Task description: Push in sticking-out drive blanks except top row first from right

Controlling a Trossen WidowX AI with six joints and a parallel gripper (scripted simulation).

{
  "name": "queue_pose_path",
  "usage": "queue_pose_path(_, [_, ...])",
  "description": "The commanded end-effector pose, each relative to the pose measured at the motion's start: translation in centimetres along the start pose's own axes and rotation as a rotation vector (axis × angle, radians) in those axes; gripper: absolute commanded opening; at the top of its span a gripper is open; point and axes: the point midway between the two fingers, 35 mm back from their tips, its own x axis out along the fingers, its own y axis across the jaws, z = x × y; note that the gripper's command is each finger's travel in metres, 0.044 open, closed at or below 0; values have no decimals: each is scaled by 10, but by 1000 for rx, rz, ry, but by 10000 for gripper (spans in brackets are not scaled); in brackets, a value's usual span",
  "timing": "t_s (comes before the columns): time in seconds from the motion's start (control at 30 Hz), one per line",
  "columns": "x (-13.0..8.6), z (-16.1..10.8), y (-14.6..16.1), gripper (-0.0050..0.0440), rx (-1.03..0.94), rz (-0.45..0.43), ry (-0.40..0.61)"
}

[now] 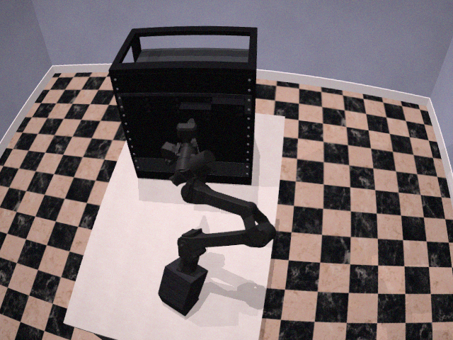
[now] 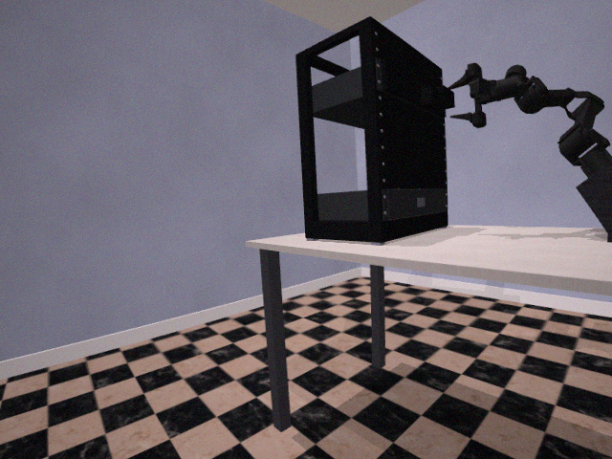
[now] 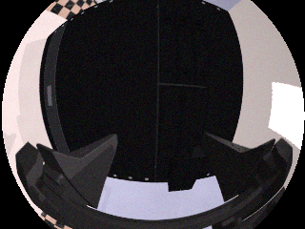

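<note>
The black rack (image 1: 185,105) stands on the white table with its dark front towards the arm; it also shows from the side (image 2: 375,133). One drive blank (image 1: 195,105) in the top row sticks out, and the top row's rightmost blank (image 1: 228,99) sticks out too. In the side view a protruding blank (image 2: 446,97) juts from the upper front. My gripper (image 2: 458,100) is open and empty, close in front of that blank, one finger above it and one below. It also shows from above (image 1: 182,137). The wrist view shows the open gripper (image 3: 159,156) facing the dark rack front (image 3: 152,83). Lower rows are too dark to judge.
The rack sits near the table's far edge (image 2: 316,244). My arm's base (image 1: 181,289) stands at the near end of the white table top (image 1: 153,256). A checkered floor lies around and below the table.
</note>
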Motion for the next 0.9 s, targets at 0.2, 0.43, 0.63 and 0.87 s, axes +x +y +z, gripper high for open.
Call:
queue_pose_path(0.2, [-5,-4,-8,440,10,-22,5])
queue_pose_path(0.43, [-6,-5,-10,440,11,-27,6])
queue_pose_path(0.63, [-7,-5,-10,440,12,-29,6])
queue_pose_path(0.87, [-7,-6,-11,440,12,-30,6])
